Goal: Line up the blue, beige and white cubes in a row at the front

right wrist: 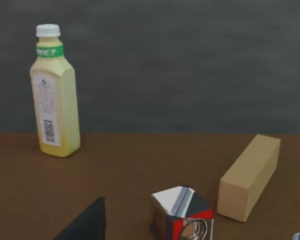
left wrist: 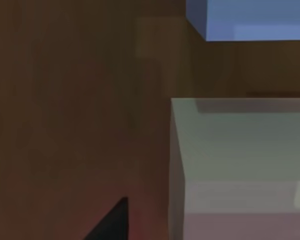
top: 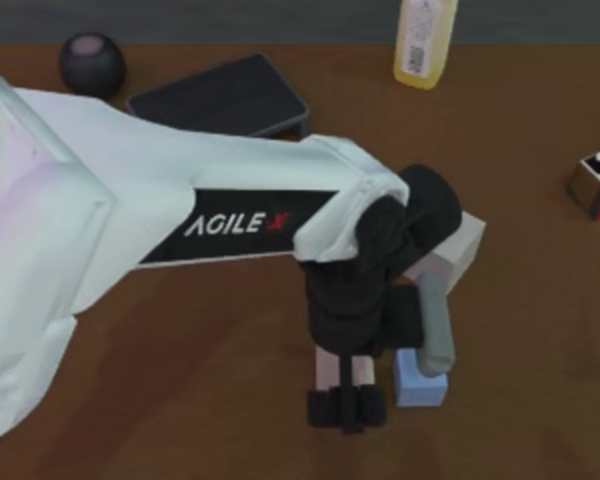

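Left gripper (top: 346, 400): low near the front, fingers' state cannot tell.
Small pale blue matte cube (top: 420, 382): just beside it.
Big off-white matte cube (top: 458, 250): behind, partly hidden under the arm.

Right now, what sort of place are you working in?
Probably a rendered tabletop test scene: a plain brown wooden table against a blank grey wall, strewn with unrelated props like a yellow bottle, a dark ball and plain cubes such as the blue cube.

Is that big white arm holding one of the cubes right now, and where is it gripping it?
Cannot be told. The left gripper sits beside the blue cube, but its own wrist hides whatever is under it.
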